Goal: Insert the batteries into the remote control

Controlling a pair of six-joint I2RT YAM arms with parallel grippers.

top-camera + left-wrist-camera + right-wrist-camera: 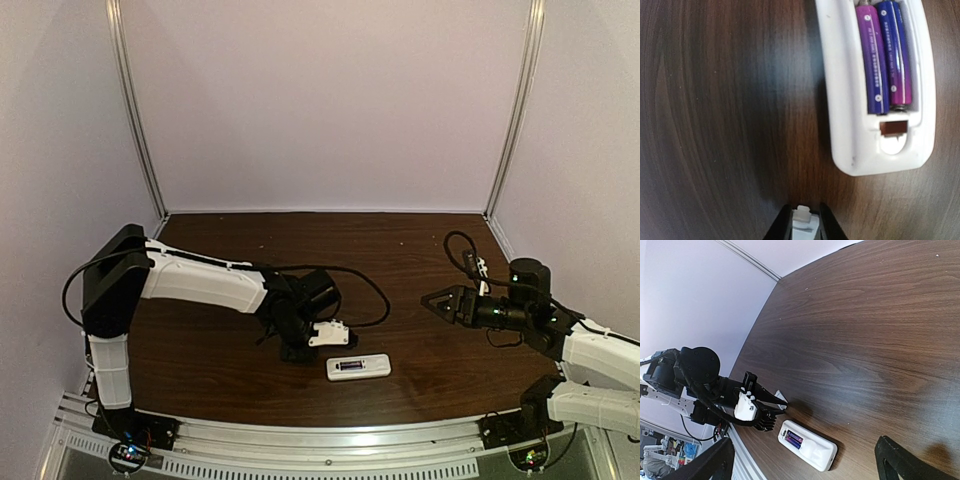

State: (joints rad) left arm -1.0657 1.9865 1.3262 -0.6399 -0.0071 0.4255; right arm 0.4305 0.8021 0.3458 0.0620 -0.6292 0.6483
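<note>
The remote control (358, 367) lies flat on the dark wooden counter (400, 250), near its front edge and a little right of the middle. Its back is up and its battery bay is uncovered. From the top camera that bay is only a dark purple strip in the white shell. The left wrist camera looks straight into it: the batteries (875, 60) sit side by side in the remote control (850, 125), filling the bay, one with its purple half toward the top of the frame and the other with its blue half there (a small brown tab shows in the slot just below them). The right wrist camera sees the remote control (807, 446) from across the counter, the batteries (793, 439) a small purple patch in it, with the left arm (695, 375) reaching down just beside it. The left jaws are almost closed: in their own camera the two dark fingers (782, 227) stand close on either side of a small white piece (802, 220), pinching it, apart from the remote control. The right jaws are spread wide and hold nothing; their fingers (905, 460) hang above the counter, well away to the right of the remote control
</note>
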